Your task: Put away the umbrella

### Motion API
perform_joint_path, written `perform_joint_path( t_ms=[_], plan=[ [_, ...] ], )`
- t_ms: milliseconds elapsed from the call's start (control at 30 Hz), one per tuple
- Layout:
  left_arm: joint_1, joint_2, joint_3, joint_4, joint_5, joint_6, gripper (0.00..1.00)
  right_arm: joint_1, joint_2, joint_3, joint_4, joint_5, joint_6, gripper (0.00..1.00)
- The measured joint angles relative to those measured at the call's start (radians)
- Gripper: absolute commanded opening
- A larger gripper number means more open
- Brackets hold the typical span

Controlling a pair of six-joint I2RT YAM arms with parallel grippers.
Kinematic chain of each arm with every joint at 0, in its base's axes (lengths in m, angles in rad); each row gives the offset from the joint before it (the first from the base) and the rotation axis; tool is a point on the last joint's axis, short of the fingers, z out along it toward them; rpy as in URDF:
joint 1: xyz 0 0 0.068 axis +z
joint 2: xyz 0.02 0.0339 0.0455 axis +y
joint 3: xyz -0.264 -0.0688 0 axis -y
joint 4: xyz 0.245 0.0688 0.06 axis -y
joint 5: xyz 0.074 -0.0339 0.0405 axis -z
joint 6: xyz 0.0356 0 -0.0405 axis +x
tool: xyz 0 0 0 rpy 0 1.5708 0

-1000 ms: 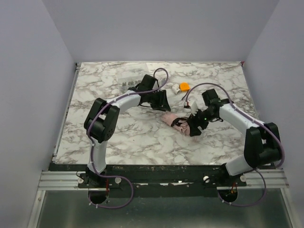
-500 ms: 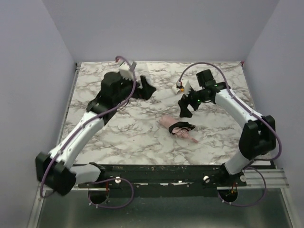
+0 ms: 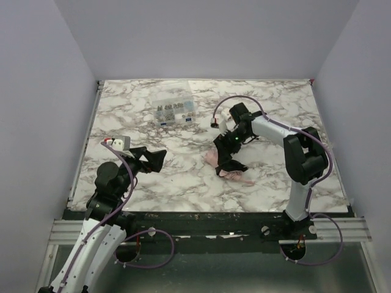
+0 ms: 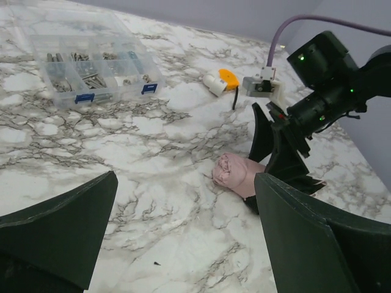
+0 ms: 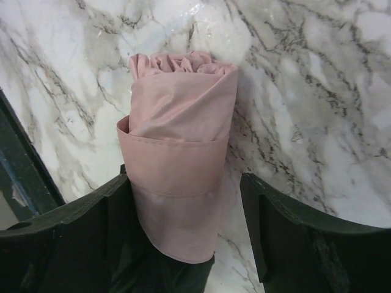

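The right fingers [image 5: 287, 238] are straddling the rolled umbrella [image 5: 177, 152], spread apart, apparently lining up a grasp; the left fingers [image 4: 61, 226] are hanging released, near left, giving room.

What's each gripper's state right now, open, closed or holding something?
Left gripper: open, holding nothing.
Right gripper: open, fingers on either side of the rolled umbrella, not clamped.

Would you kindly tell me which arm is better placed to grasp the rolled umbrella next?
Right. The right gripper is open with a finger on each side of the umbrella; the left gripper, also open, is far off at the table's near left.
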Motion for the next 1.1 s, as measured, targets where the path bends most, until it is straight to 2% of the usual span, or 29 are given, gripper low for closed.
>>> perform_joint_path(
  t_ms=[167, 233, 267, 367, 433, 533, 600, 700, 900, 1000, 1100],
  plan=[
    [0.000, -0.101, -0.032, -0.015, 0.009, -0.047, 0.98, 0.001, -0.004, -0.059, -0.002, -0.040, 0.012, 0.77],
    [0.000, -0.113, -0.044, -0.020, 0.015, -0.061, 0.99, 0.001, -0.009, -0.090, -0.002, -0.060, 0.015, 0.73],
    [0.000, -0.116, -0.050, -0.024, 0.018, -0.070, 0.98, 0.001, -0.014, -0.099, 0.002, -0.067, 0.017, 0.68],
    [0.000, -0.125, -0.069, -0.045, 0.028, -0.093, 0.98, -0.001, -0.019, -0.111, 0.006, -0.074, 0.027, 0.39],
    [0.000, -0.129, -0.073, -0.057, 0.033, -0.104, 0.98, -0.002, -0.019, -0.113, 0.009, -0.069, 0.040, 0.29],
    [0.000, -0.142, -0.074, -0.059, 0.036, -0.116, 0.98, -0.004, -0.030, -0.113, 0.026, -0.035, 0.072, 0.22],
    [0.000, -0.148, -0.074, -0.059, 0.037, -0.119, 0.98, 0.000, -0.061, -0.117, 0.058, 0.043, 0.098, 0.20],
    [0.000, -0.151, -0.074, -0.060, 0.037, -0.123, 0.98, -0.002, -0.143, -0.135, 0.142, 0.231, 0.115, 0.23],
    [0.000, -0.151, -0.074, -0.060, 0.038, -0.124, 0.98, 0.000, -0.226, -0.137, 0.320, 0.614, 0.088, 0.42],
    [0.000, -0.151, -0.074, -0.060, 0.038, -0.127, 0.98, 0.018, -0.185, -0.137, 0.360, 0.747, 0.067, 0.59],
    [0.000, -0.151, -0.074, -0.060, 0.039, -0.127, 0.98, 0.058, -0.133, -0.139, 0.355, 0.782, 0.066, 0.73]
  ],
)
